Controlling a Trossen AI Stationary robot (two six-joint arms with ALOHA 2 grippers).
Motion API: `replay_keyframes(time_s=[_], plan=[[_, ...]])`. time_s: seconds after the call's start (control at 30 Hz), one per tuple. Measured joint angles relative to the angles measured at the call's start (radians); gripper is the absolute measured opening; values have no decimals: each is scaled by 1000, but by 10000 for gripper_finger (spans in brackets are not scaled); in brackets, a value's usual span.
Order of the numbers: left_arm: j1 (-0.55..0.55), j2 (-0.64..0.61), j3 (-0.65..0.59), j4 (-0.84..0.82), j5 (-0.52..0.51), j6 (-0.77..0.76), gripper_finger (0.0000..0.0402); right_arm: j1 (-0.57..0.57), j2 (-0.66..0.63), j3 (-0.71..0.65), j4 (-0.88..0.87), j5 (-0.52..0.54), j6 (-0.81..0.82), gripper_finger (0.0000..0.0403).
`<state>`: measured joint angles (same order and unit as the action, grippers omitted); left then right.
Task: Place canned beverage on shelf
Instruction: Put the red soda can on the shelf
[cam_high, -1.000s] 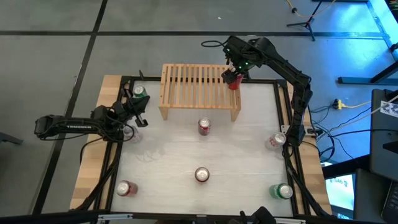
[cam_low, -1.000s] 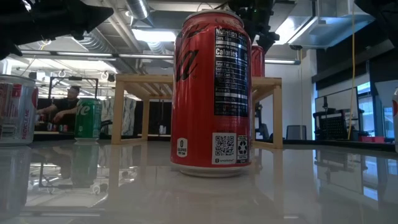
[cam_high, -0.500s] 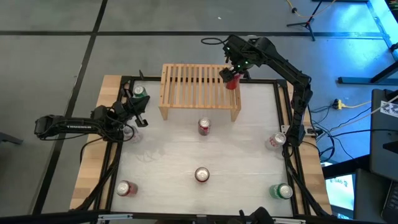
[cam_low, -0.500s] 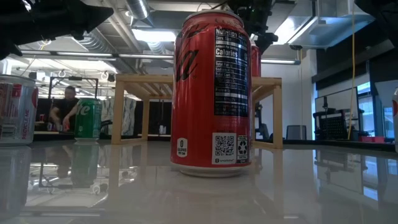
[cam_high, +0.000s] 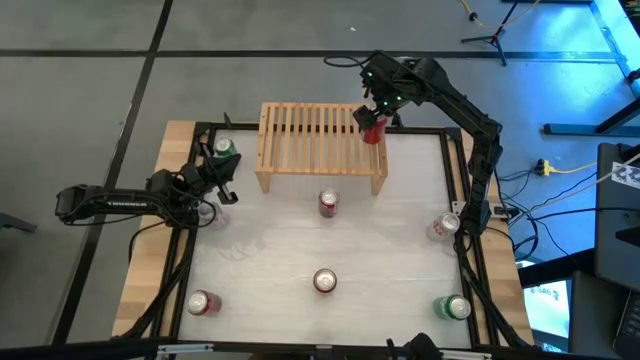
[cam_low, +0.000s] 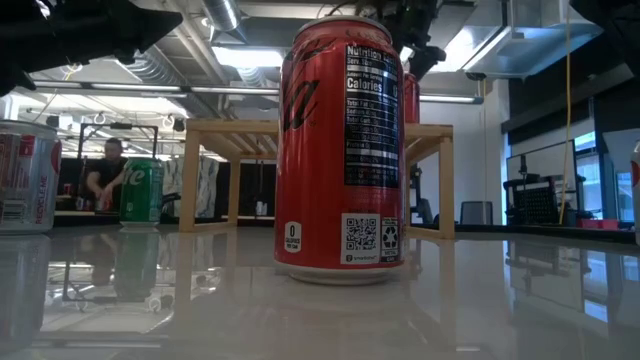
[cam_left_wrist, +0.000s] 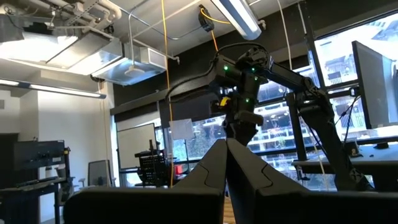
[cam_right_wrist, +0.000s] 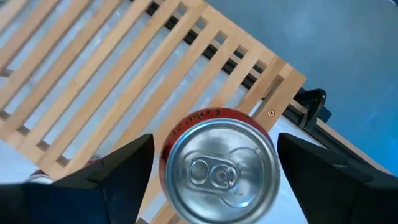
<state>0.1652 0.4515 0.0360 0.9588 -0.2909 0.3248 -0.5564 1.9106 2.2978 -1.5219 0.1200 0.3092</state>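
A red beverage can (cam_right_wrist: 219, 168) stands upright on its base on the light-wood slatted shelf (cam_high: 310, 140), at the shelf's far right corner. It also shows in the high view (cam_high: 375, 133). My right gripper (cam_high: 373, 114) holds it, pointing steeply down. Its two fingers (cam_right_wrist: 118, 168) grip the can's top from either side. My left gripper (cam_high: 228, 190) waits shut at the table's left side, tilted upward, nothing between its fingers (cam_left_wrist: 227, 155).
Loose cans stand on the white table: a red one (cam_high: 328, 204) just in front of the shelf, another (cam_high: 325, 281) nearer, green ones (cam_high: 224, 148) (cam_high: 453, 308), a silver one (cam_high: 443, 226) at right, one (cam_high: 203, 303) near left. A person sits in the room behind (cam_low: 105, 175).
My right gripper has moved slightly and tipped a little, still holding the red can. The can stays upright on the shelf's corner.
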Motion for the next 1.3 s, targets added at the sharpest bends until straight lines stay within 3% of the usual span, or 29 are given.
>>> replay_keyframes(time_s=[0.43,0.63,0.8,1.0,1.17,1.3], plan=[[0,0,0,0,0,0,3,38,-68,56,-48,12,-29,335],[0,0,0,0,79,-1,3,169,-126,50,-48,51,-67,335],[0,16,0,-2,157,-10,3,317,-160,-13,-45,164,-80,335],[0,76,50,-71,211,-35,3,472,-209,-220,92,202,-90,335],[-1,189,163,-288,212,-88,3,575,-307,-496,324,204,-119,335],[-24,291,231,-370,215,-141,3,642,-408,-748,533,176,-131,335]])
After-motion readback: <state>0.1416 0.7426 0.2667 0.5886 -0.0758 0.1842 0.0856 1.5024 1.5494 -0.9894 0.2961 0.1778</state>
